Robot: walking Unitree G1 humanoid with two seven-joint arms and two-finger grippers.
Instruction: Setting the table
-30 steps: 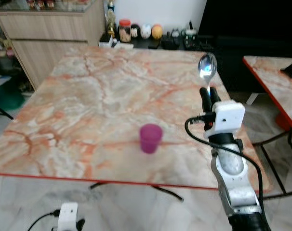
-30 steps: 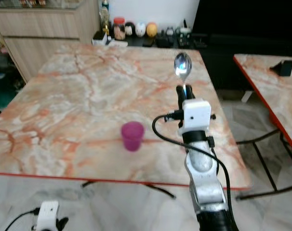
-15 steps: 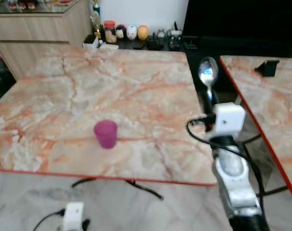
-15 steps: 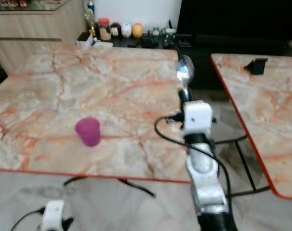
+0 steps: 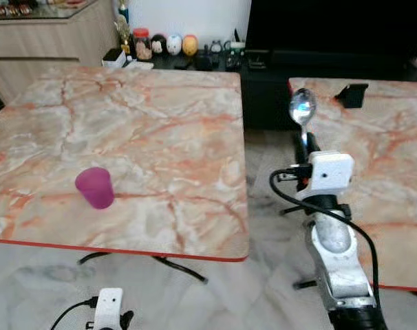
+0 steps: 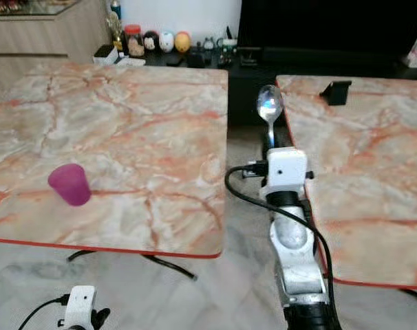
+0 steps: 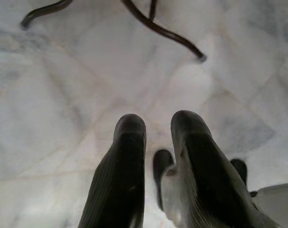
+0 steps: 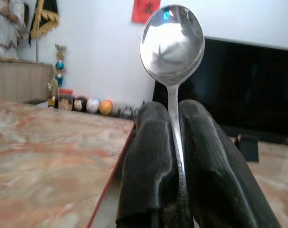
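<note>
The right gripper (image 8: 175,142) was clamped on the handle of one spoon (image 5: 301,110), which stood upright with its bowl above the fingertips (image 8: 153,118), raised over the gap between two marble tables, just beside the near-left edge of the right table (image 5: 394,179). One purple cup (image 5: 95,187) stood on the left table (image 5: 160,124), near its front edge, about midway along. The left gripper (image 7: 156,137) hung low over the floor, its two fingers slightly apart and holding nothing.
</note>
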